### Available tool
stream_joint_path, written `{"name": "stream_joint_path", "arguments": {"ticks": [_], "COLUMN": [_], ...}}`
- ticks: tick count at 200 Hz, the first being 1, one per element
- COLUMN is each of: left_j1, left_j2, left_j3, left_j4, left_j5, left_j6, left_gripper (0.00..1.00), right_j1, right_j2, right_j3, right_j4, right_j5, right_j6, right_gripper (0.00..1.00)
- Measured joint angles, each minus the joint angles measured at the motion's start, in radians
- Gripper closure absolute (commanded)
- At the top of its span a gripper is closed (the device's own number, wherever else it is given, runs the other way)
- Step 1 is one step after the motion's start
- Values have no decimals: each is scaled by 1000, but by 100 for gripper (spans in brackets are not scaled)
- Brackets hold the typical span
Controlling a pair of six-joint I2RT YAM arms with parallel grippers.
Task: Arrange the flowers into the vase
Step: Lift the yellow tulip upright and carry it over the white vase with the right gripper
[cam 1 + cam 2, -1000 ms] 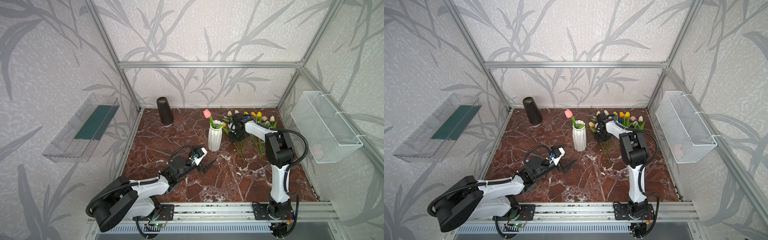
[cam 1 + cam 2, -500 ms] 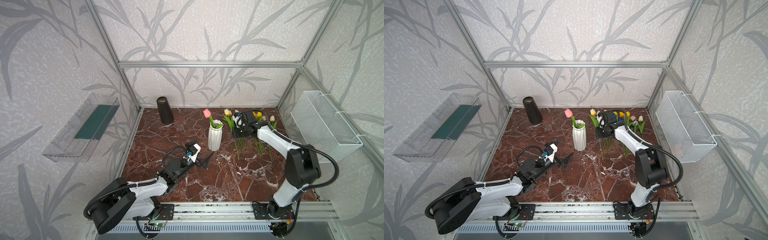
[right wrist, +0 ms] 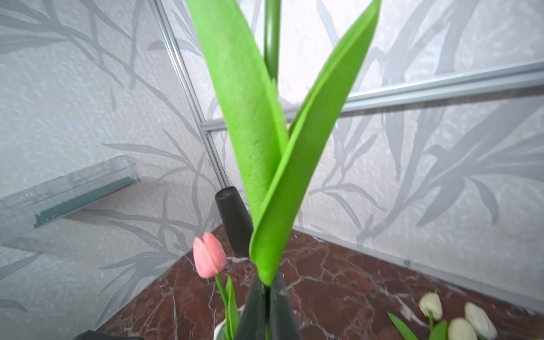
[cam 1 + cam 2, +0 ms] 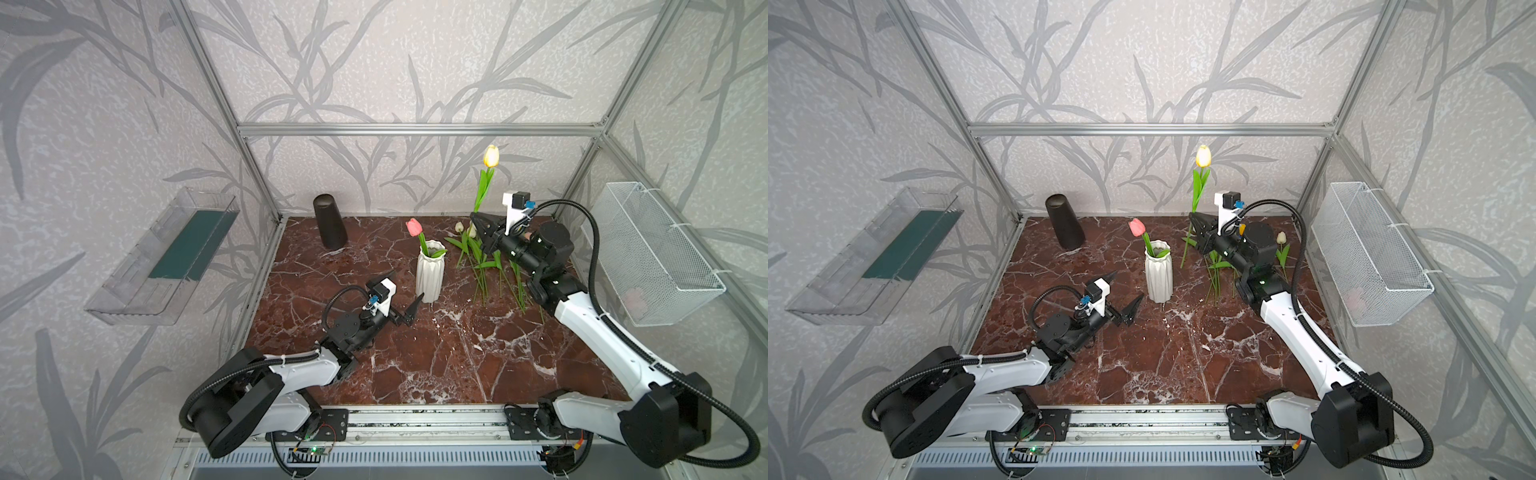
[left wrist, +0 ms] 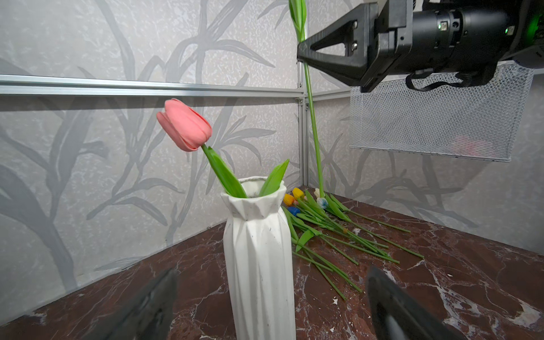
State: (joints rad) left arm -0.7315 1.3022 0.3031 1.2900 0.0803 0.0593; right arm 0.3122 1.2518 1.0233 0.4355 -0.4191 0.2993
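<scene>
Right pincer (image 4: 477,219): clenched on the stem of a yellow tulip (image 4: 491,156), gripping just below the leaves. The flower is held upright above the back right part of the counter (image 4: 436,357), head uppermost. Its stem hangs down past the pincer toward the loose flowers. Whether the lower end clears them cannot be told.

Left pincer (image 4: 407,284): released, jaws wide apart and holding nothing. It is held well above the counter, just in front and to the left of the vase (image 4: 430,270). In the left wrist view its fingers (image 5: 153,303) show on either side of the vase base, apart from it.

Vase: white, ribbed, upright near the centre of the counter, toward the back. One pink tulip (image 4: 414,227) stands in it, leaning toward the left edge, with a green leaf showing at the rim.

Remaining flowers (image 4: 490,270): lying flat in a loose pile by the back right corner, right of the vase. Stems point toward the front edge. Yellow, blue and cream heads are visible at the back.

Other items: a dark cup (image 4: 329,222) stands near the back left corner. A wire basket (image 4: 652,253) is on the right wall and a clear tray (image 4: 166,257) on the left wall.
</scene>
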Motion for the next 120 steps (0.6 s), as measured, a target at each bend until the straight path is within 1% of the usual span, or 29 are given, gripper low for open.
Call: {"name": "stream_joint_path", "arguments": {"ticks": [61,87,120], "left_j1": [1,2,2], "left_j2": [6,-9,-39], "left_j3": [19,19,18], "left_j4": [21,14,-1], "left_j5": [8,8,3], "left_j6": [-11,-10,-10], "left_gripper": [1,1,1], "right_j1": [19,40,61], "right_j2": [154,223,277], "right_j3": [156,196,197], "right_j4": [207,240,248], "right_j5": [-81,-100,-105], "right_j6": [26,29,16], "right_gripper": [100,100,100]}}
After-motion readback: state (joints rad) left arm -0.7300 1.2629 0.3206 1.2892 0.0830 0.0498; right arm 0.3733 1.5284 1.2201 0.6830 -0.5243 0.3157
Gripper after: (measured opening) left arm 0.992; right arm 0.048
